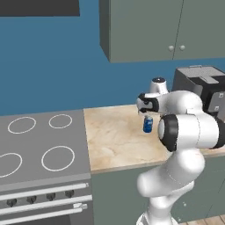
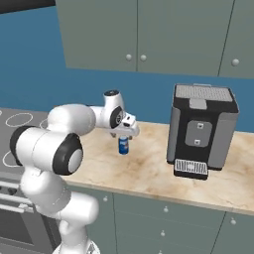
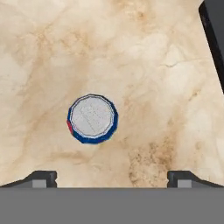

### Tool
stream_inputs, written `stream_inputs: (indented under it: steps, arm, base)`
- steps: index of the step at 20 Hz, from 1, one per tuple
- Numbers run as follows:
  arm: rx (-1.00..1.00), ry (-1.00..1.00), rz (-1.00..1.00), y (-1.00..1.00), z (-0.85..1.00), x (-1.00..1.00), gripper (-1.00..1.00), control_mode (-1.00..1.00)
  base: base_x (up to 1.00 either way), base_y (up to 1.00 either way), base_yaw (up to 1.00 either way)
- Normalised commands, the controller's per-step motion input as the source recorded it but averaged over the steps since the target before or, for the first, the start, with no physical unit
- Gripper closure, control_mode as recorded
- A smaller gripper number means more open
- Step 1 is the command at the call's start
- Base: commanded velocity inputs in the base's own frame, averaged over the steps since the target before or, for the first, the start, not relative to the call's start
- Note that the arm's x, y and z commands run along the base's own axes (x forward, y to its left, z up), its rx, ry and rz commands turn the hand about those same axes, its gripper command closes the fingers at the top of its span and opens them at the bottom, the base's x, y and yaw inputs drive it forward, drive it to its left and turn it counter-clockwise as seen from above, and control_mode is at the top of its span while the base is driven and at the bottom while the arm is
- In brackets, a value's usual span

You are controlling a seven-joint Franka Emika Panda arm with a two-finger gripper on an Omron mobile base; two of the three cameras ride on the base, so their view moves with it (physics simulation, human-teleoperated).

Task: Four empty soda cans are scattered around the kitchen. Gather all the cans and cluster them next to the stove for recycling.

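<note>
A blue soda can (image 1: 148,125) with a silver top stands upright on the beige marble counter (image 1: 114,140), to the right of the stove (image 1: 39,176). My gripper (image 1: 146,115) hangs just above the can (image 2: 123,145), pointing straight down. Looking down from the hand, the can (image 3: 92,118) sits a little left of centre. The gripper (image 3: 113,178) is open, its fingertips (image 3: 42,178) spread wide, and nothing is between them. The stove's edge (image 2: 7,121) shows at far left in the right base view.
A black and grey coffee machine (image 2: 201,129) stands on the counter to the right of the can; its dark corner (image 3: 214,30) shows in the hand view. Grey-green wall cabinets (image 1: 167,26) hang above. Bare counter lies between can and stove.
</note>
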Motion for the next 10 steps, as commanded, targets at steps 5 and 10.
stream_inputs:
  steps: [5,10]
  arm:
    - [0.00,0.12,0.00,0.00,-0.48,0.59,-1.00,-1.00]
    - [0.00,0.04,0.00,0.00,-0.43,0.52,-1.00,-1.00]
  base:
    - [0.00,0.00,0.00]
    - [0.00,0.00,0.00]
